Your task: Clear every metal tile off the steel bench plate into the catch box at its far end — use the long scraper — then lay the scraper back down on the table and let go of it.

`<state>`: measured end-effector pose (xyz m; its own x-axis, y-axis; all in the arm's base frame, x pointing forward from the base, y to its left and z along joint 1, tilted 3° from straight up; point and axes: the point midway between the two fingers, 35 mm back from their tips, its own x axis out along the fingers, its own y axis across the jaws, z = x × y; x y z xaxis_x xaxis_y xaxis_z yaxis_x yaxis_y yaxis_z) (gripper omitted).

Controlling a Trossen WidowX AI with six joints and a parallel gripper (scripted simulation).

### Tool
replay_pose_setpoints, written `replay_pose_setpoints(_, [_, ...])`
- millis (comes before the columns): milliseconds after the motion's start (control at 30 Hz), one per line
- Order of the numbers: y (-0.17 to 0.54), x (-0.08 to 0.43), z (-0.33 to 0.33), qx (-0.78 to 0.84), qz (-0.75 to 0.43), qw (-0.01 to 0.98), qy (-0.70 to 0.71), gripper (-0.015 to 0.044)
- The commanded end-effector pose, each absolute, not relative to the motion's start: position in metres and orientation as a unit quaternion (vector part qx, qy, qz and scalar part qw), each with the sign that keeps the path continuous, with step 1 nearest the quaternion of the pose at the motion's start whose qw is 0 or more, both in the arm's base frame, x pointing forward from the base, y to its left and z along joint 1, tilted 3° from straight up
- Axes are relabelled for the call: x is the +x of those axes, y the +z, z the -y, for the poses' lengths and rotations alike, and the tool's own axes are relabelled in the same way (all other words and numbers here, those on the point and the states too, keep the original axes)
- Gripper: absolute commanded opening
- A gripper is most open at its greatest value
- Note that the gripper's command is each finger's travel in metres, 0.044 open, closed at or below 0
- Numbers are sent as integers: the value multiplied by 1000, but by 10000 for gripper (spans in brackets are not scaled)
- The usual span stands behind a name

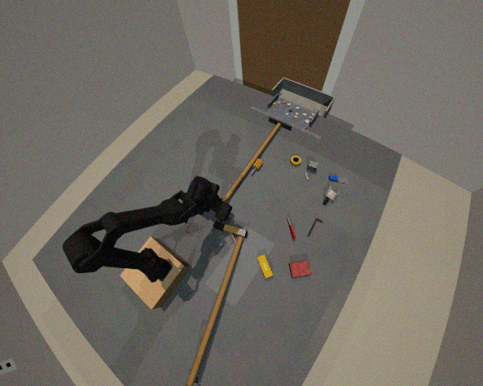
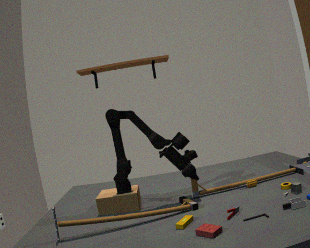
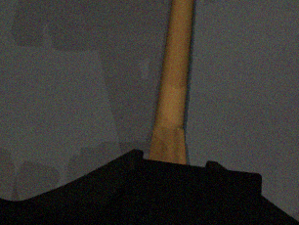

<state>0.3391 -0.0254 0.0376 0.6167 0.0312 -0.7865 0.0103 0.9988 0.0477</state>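
My gripper [image 1: 223, 205] [image 2: 194, 179] [image 3: 168, 161] is shut on the upright wooden grip of the long scraper [image 1: 243, 175] [image 2: 226, 186] [image 3: 176, 73]. The scraper's shaft runs low over the table to a dark blade [image 1: 273, 121] [image 2: 300, 170] at the near edge of the steel plate [image 1: 282, 118]. Several small white, grey and orange tiles [image 1: 297, 108] [image 2: 309, 162] lie scattered on the plate, beyond the blade. The walled catch box [image 1: 307, 90] stands at the plate's far end; part of its floor is hidden. The fingertips are partly hidden in the wrist view.
A second long-handled tool [image 1: 218, 305] [image 2: 124, 217] lies close by, its grip end near my gripper. An orange object [image 1: 257, 164] [image 2: 251, 183] is beside the scraper shaft. A yellow tape roll [image 1: 296, 165], red pliers [image 1: 292, 231], a yellow block [image 1: 265, 266] and a red block [image 1: 300, 269] lie to the right.
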Motion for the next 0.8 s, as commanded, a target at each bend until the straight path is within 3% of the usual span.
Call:
replay_pose_setpoints(0, [40,340,23,25,-433,901,3,0])
replay_pose_setpoints(767, [42,304,24,26,-434,900,1,0])
